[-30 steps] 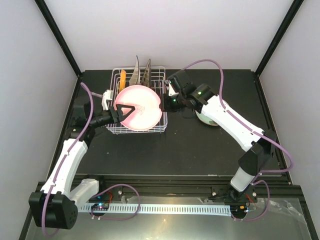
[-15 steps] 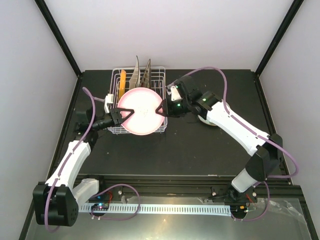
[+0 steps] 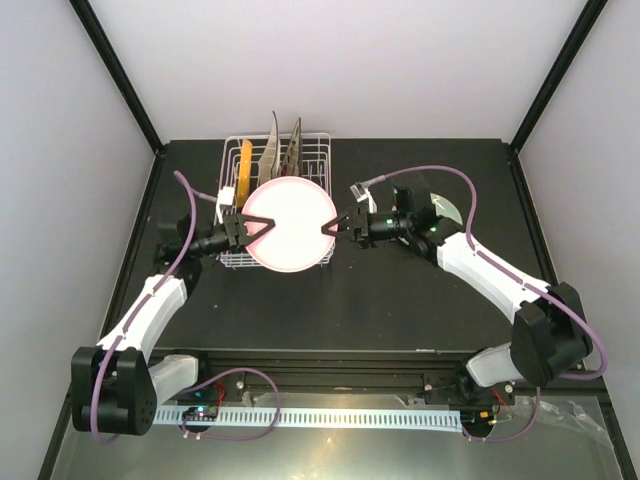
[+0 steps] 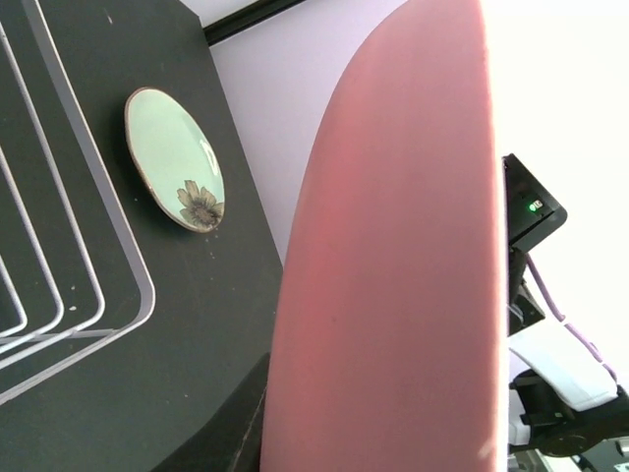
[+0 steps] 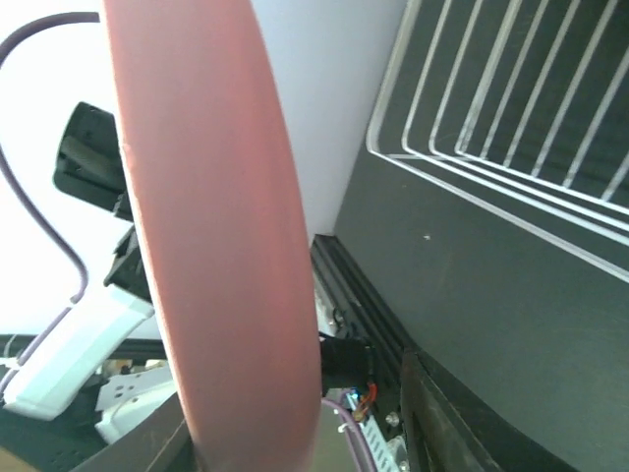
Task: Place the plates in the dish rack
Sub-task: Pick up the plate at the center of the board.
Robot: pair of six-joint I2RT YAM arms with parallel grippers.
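The left gripper (image 3: 240, 226) clamps the pink plate (image 3: 290, 225) while the right gripper (image 3: 331, 226) holds its jaws apart, so this 1-sided grip could let it swing into the dish rack (image 3: 314, 158).

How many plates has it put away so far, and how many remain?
Three plates stand in the dish rack. The pink plate is in hand: the left tool grips its rim, the right tool open beside it. The green plate waits on the table.

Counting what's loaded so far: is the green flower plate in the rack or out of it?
Out. The green plate rests on the black table, apart from the rack wires.
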